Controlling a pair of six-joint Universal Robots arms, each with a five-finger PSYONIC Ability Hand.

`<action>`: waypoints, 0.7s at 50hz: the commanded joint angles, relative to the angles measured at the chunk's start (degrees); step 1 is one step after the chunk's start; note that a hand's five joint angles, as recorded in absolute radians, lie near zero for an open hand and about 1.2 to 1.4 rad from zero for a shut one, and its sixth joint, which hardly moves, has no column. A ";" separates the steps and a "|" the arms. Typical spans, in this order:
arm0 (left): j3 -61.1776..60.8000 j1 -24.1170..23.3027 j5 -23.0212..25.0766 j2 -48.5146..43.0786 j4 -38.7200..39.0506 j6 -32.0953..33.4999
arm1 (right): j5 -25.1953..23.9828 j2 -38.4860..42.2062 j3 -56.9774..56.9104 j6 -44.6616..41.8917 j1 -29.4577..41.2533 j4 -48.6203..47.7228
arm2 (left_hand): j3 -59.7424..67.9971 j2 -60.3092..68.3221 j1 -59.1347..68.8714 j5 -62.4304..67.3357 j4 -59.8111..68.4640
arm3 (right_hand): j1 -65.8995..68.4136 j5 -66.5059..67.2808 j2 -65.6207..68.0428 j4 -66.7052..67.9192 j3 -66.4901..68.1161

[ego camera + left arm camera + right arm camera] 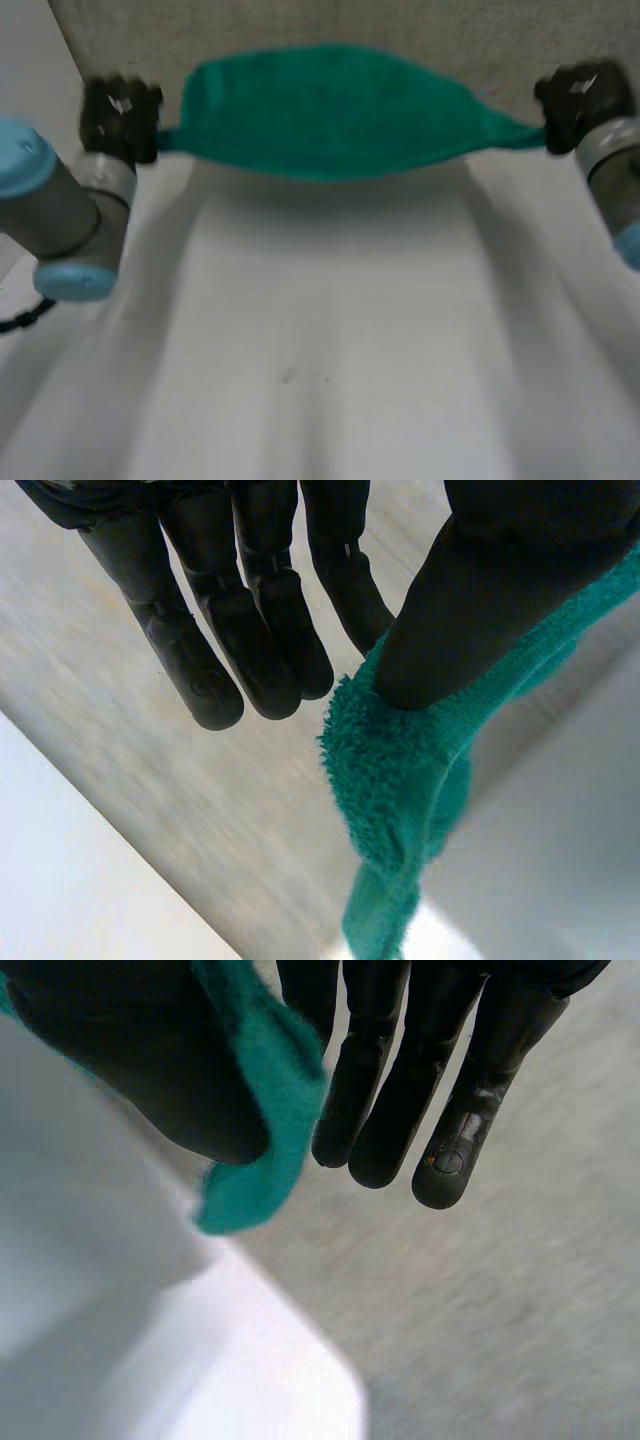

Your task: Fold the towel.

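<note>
We start with the white table [330,350], which spreads out below the head view, and with the grey speckled panel [300,25] standing along its far side. In front of that panel the green towel [330,115] is stretched sideways between the two hands. It is broad in the middle and drawn to a narrow point at each end, and we cannot tell whether its lower edge touches the table. The left arm [70,215] reaches up to one end and the right arm [615,170] to the other, well apart. The left hand [120,115] holds the towel's left end and the right hand [582,100] holds its right end. In the left wrist view, the left hand [480,590] has its thumb laid over the towel [400,770] and pinches the fuzzy corner against the nearest finger. Its other fingers [250,610] hang straight and close together beside the cloth. In the right wrist view, the right hand [130,1070] likewise presses its thumb on the towel [265,1090], with the edge of the cloth nipped between thumb and nearest finger. The remaining fingers [450,1110] are straight, side by side, and clear of the cloth.
</note>
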 commanded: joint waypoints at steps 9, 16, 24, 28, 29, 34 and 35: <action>-16.24 -0.42 -0.19 -1.79 -7.93 4.02 | 1.22 6.75 7.07 -5.46 -0.98 15.52 | 11.49 11.26 15.10 14.53 11.35 | 24.27 12.65 12.47 11.68 12.11; -26.26 0.90 -0.45 9.54 -28.93 12.64 | 1.40 -5.11 20.32 -24.94 -5.36 25.03 | 11.49 11.26 15.10 14.53 11.35 | 24.27 12.65 12.47 11.68 12.11; -30.32 0.20 1.65 19.49 -34.25 14.84 | 0.52 -11.55 27.39 -34.92 -9.33 24.95 | 11.49 11.26 15.10 14.53 11.35 | 24.27 12.65 12.47 11.68 12.11; -27.17 -0.24 3.06 16.78 -28.72 14.41 | 0.69 -9.81 25.28 -31.07 -8.98 21.01 | 11.49 11.26 15.10 14.53 11.35 | 24.27 12.65 12.47 11.68 12.11; -27.15 -0.24 3.06 16.76 -28.69 14.40 | 0.69 -9.80 25.28 -31.06 -8.98 21.00 | 11.49 11.26 15.10 14.53 11.35 | 24.27 12.65 12.47 11.68 12.11; -18.90 -1.30 2.80 6.49 -20.79 14.14 | 1.05 -1.65 19.32 -25.62 -7.58 16.88 | 11.49 11.26 15.10 14.53 11.35 | 24.27 12.65 12.47 11.68 12.11; -16.28 -1.47 2.80 3.70 -18.78 13.79 | 1.13 -0.58 18.17 -24.74 -7.05 16.26 | 11.49 11.26 15.10 14.53 11.35 | 24.27 12.65 12.47 11.68 12.11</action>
